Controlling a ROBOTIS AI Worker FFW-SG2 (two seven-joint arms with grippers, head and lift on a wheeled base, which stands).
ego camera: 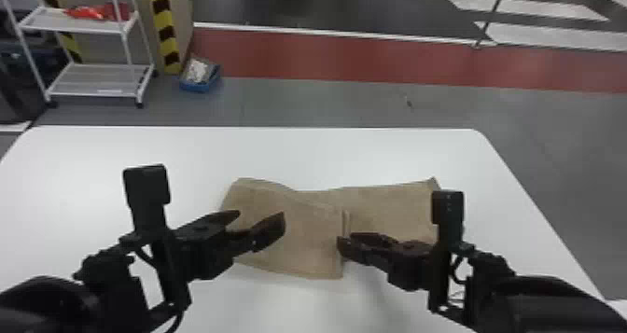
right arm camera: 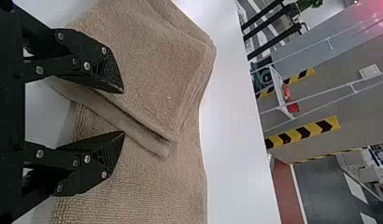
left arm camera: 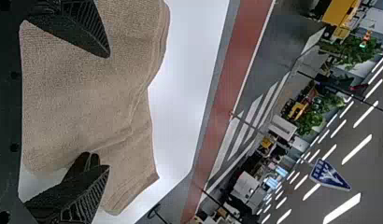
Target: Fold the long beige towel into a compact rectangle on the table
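My left gripper [ego camera: 259,220] stands open over the left part of the beige towel [ego camera: 303,243]. The towel lies across the white table, its left part folded in thick layers and its thinner right part [ego camera: 389,206] stretching rightward. At the folded part's right edge is my right gripper [ego camera: 346,241]. From the left wrist, the open left gripper [left arm camera: 108,112] has the towel [left arm camera: 77,102] spread beyond its parted fingers. In the right wrist view, the open right gripper [right arm camera: 123,113] has its fingers on either side of the layered edge of the towel [right arm camera: 157,60].
The white table [ego camera: 280,155] extends behind the towel and to both sides, with rounded far corners. Beyond it on the floor stand a white shelf cart [ego camera: 93,92] at the far left and a blue box [ego camera: 198,84].
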